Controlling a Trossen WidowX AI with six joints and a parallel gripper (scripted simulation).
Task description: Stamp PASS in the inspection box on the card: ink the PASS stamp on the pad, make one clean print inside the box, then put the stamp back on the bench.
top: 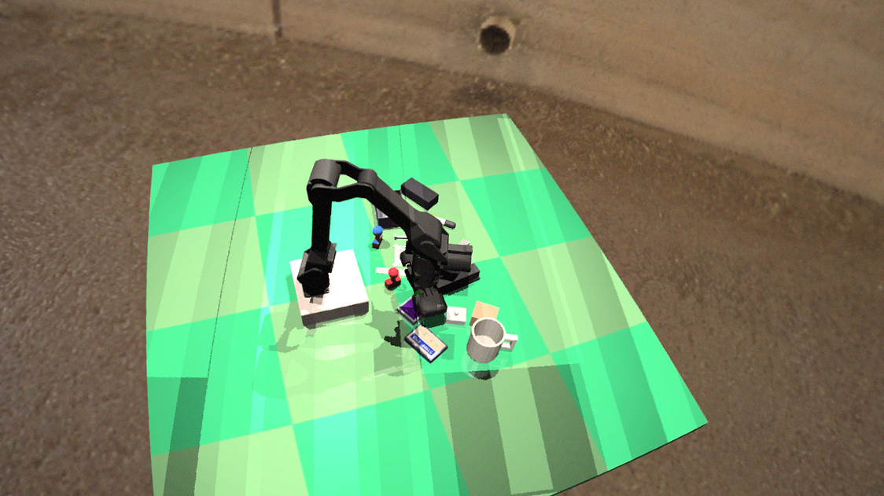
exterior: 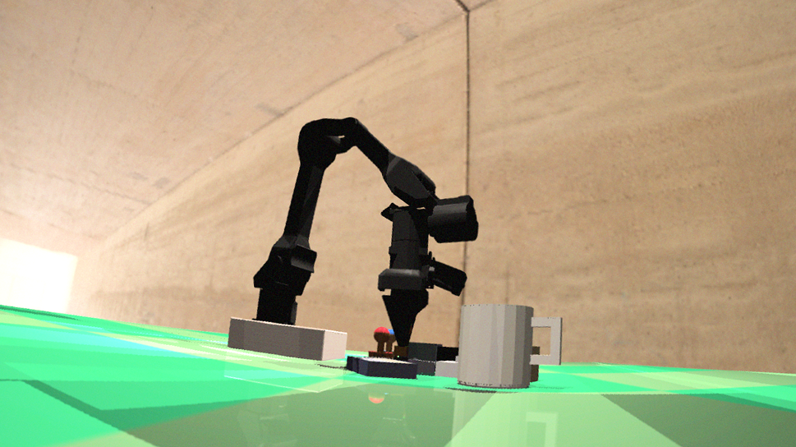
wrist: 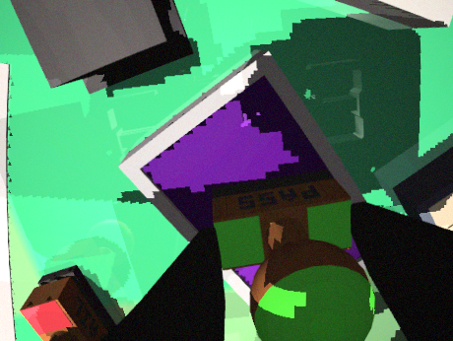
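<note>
My gripper (exterior: 402, 346) (wrist: 284, 229) is shut on the PASS stamp (wrist: 239, 241), a brown block with green panels and a round green knob. In the wrist view it is over the lower part of the ink pad (top: 406, 309) (wrist: 222, 153), which has a purple face and a pale rim. Whether the stamp touches the pad is hidden. The wrist hides the held stamp in the top view. A white sheet (wrist: 3, 207), perhaps the card, shows at the left edge of the wrist view. Its inspection box is not visible there.
A red stamp (top: 392, 279) (wrist: 51, 315) stands near the pad, with a blue stamp (top: 377, 234) farther back. A flat labelled case (top: 426, 344) (exterior: 382, 365) lies in front. A grey mug (top: 485, 341) (exterior: 496, 346), small white box (top: 455, 316) and black object (top: 462, 279) are nearby.
</note>
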